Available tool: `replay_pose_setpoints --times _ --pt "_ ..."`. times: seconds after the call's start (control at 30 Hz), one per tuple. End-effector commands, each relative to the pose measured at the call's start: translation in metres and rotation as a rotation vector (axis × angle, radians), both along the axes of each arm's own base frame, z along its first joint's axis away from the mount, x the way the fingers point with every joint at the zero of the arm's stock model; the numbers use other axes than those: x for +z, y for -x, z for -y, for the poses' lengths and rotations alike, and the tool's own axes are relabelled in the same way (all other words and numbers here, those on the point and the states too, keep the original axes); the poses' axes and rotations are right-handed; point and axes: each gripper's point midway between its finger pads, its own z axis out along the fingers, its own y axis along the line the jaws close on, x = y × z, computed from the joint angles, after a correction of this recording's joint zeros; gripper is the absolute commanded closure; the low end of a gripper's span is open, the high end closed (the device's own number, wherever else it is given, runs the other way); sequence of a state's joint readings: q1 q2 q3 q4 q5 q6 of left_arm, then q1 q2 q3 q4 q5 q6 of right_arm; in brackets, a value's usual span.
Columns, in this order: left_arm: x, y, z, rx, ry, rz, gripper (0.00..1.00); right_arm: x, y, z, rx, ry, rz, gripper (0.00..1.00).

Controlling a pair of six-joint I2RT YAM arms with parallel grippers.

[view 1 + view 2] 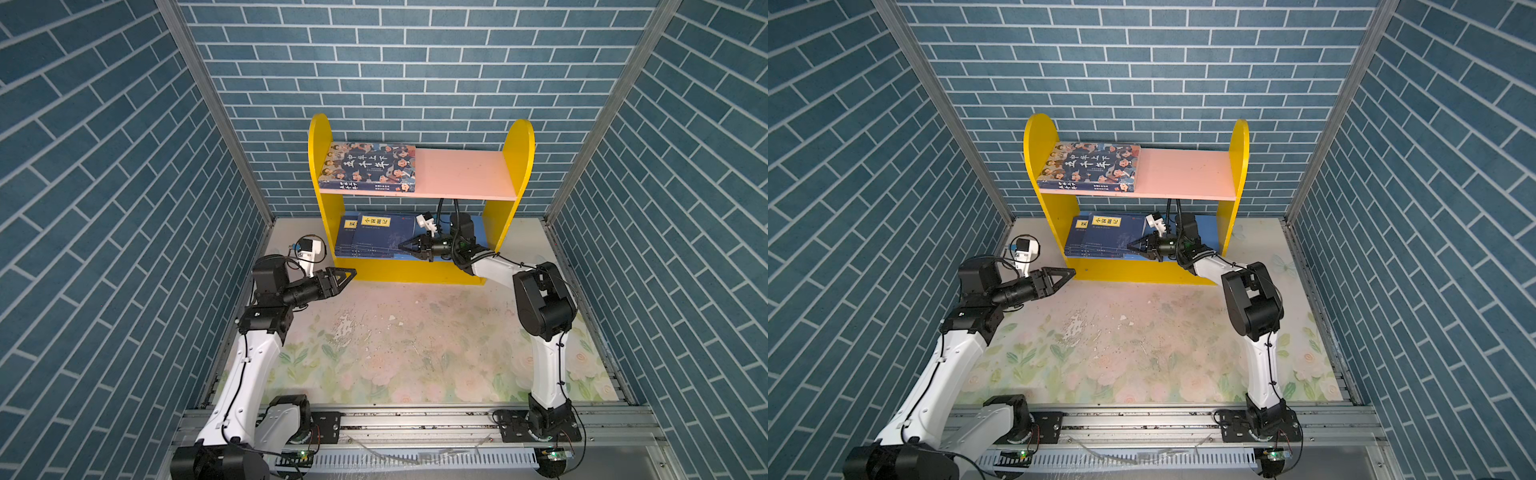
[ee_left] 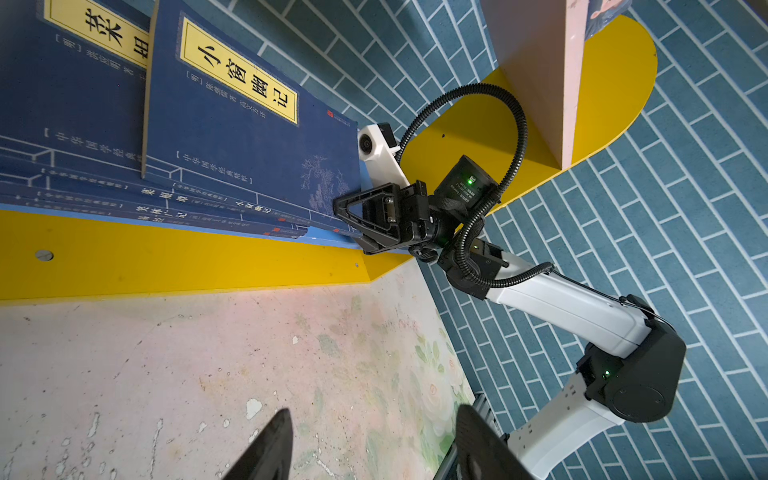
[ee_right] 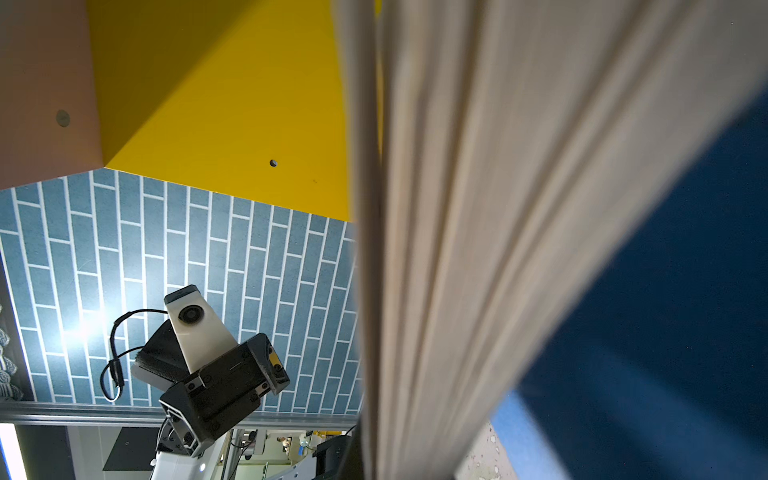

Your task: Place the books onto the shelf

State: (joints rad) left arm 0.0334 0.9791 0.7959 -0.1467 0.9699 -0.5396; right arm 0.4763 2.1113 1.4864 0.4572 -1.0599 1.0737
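One thick book with cartoon faces on its cover [image 1: 368, 166] [image 1: 1088, 166] is lying flat on the pink upper board [image 1: 461, 172] [image 1: 1183, 172] of the small wooden shelf with yellow round-topped sides [image 1: 519, 158] [image 1: 1239, 158]. In both top views it is sitting at the left end of that board, with its dark blue spine facing the front.

Down below, the thin navy books with yellow title labels [image 1: 374, 237] [image 1: 1104, 237] [image 2: 249, 145] [image 3: 478, 208] are lying in a flat pile on the blue lower board [image 1: 1208, 230], over toward the left side. You are seeing two yellow labels with black writing, because the top book is sitting a little to the right of the one under it. In the left wrist view their dark spines with white writing are lining up along the front edge, just above the yellow base strip [image 2: 166, 257].

Your right claw [image 1: 402, 247] [image 1: 1129, 246] [image 2: 353, 228] is reaching in under the pink board. Its black fingers [image 2: 365, 208] are sitting around the near right corner of the pile. You cannot tell if they are squeezing that corner or only touching it. The right wrist view is showing the pile's pale pages, blurry and very close.

Your left claw [image 1: 353, 274] [image 1: 1073, 272] [image 2: 374, 411] is hanging over the pale flowery tabletop [image 1: 395, 332], near the left end of the base strip. Its fingers are standing apart, and nothing is between them.
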Motion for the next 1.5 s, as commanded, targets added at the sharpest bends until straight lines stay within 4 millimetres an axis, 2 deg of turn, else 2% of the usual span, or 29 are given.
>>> replay_pose_setpoints --times 0.0,0.13,0.33,0.6,0.83,1.0,1.13,1.27,1.47 --pt "0.006 0.002 0.0 -0.006 0.004 0.033 0.36 0.004 -0.002 0.0 0.008 -0.007 0.013 0.77" --pt "0.006 0.003 0.0 -0.007 0.006 0.033 0.36 0.002 -0.002 0.003 -0.003 0.011 0.018 0.69" --pt "0.006 0.004 0.0 -0.007 0.005 0.036 0.35 -0.001 -0.008 0.013 -0.065 0.089 0.055 0.64" --pt "0.004 0.006 0.0 -0.009 0.004 0.033 0.35 -0.002 -0.022 0.031 -0.145 0.115 0.061 0.62" --pt "0.0 0.005 0.0 -0.006 0.004 0.024 0.35 0.008 -0.023 0.029 -0.141 0.101 0.082 0.62" --pt "-0.001 0.006 0.0 -0.007 0.005 0.021 0.34 0.007 -0.028 0.027 -0.139 0.103 0.078 0.67" --pt "-0.002 0.006 0.0 -0.01 0.004 0.022 0.34 0.007 -0.031 0.026 -0.143 0.102 0.081 0.8" --pt "-0.007 0.004 -0.003 0.008 -0.027 0.015 0.34 0.011 -0.032 0.025 -0.138 0.096 0.088 0.88" --pt "-0.011 0.0 -0.008 0.034 -0.075 0.014 0.34 0.01 -0.031 0.021 -0.125 0.1 0.084 0.93"
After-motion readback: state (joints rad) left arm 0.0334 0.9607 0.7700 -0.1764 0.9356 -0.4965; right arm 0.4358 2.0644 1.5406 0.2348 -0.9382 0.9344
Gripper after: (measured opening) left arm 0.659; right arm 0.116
